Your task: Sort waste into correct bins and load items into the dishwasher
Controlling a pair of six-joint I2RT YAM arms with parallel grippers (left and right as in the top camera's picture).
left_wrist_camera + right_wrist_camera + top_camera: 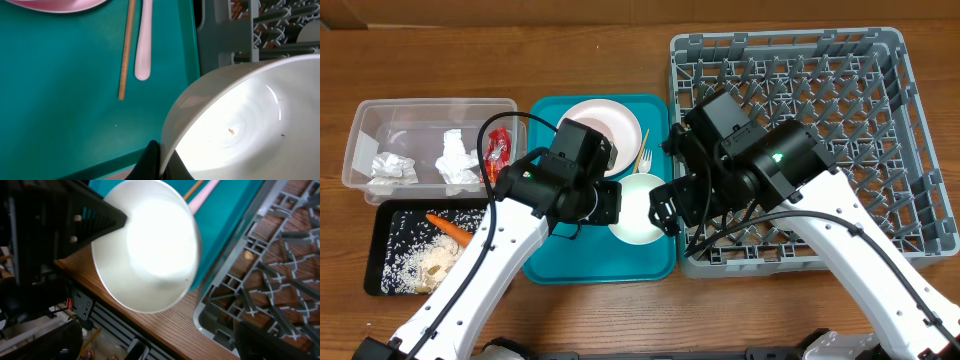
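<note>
My left gripper (162, 161) is shut on the rim of a white bowl (642, 208), which it holds tilted over the right part of the teal tray (545, 265). A crumb sticks inside the bowl (240, 125). My right gripper (668, 212) stands open just right of the bowl (150, 245), by the near left corner of the grey dishwasher rack (820, 150). On the tray behind the bowl lie the pale pink plate (605, 122), a fork (645, 160) and a wooden chopstick (126, 50). The left arm hides part of the plate.
At the far left a clear tub (380, 115) holds white napkins (455, 160) and a red wrapper (498, 147). In front of it a black tray (380, 270) carries rice scraps and a carrot (448, 227). The table's front edge runs well in front of the bowl.
</note>
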